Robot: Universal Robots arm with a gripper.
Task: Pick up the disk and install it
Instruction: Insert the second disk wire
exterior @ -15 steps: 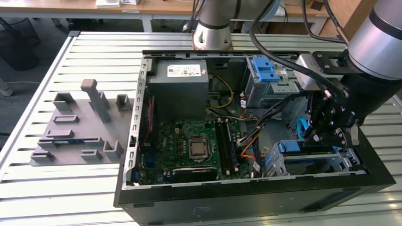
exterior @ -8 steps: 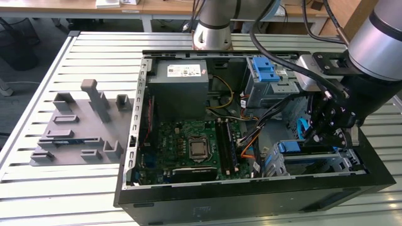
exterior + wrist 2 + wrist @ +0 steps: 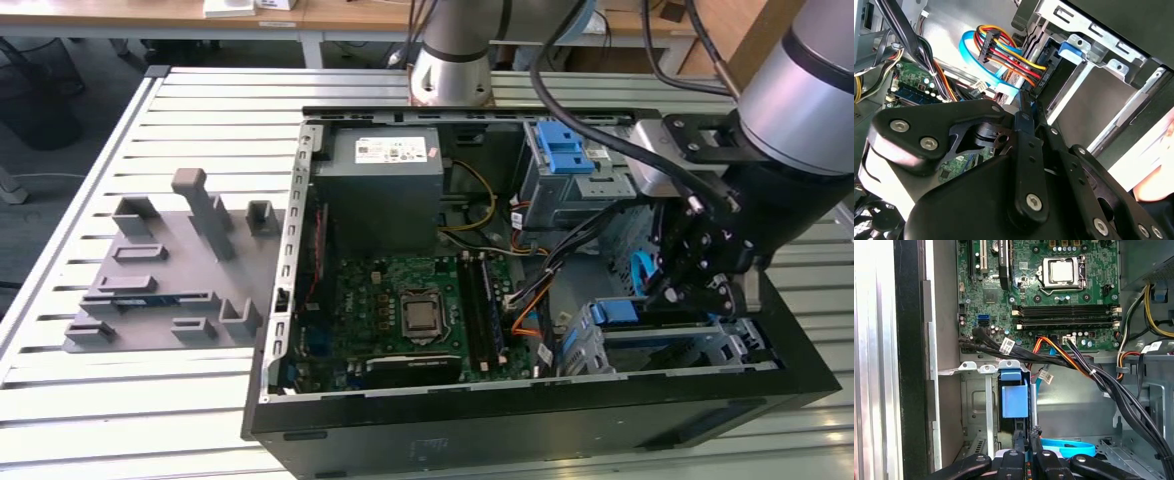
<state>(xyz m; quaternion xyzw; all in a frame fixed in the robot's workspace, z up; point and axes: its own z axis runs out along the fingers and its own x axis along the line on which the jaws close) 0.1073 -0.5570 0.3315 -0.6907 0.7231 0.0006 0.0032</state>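
Open computer case lies on its side on the slatted metal table, inside facing up. The arm reaches in at the exterior view's right.

Hand: down inside the case at the near right corner of the exterior view, directly over the metal drive cage. In both wrist views the two black fingers run side by side and meet at the tips, so the hand is closed. Tips sit just at the edge of the disk; I cannot tell whether they pinch anything or only press against it. In the second wrist view the hand points at the cage opening, close to the bundle of red, yellow and orange wires.

Disk: standing on edge in the drive cage, with its blue plastic rail toward the camera and a silver strip along one side. In the exterior view its blue end shows at the cage mouth, just beside the hand.

Other items:
- Green circuit board in the middle of the case, on the exterior view's left of the cage.
- Grey power box with a white sticker at the far end.
- Blue latch at the far right.
- Grey plastic jig on the table, right beside the case on the exterior view's left.
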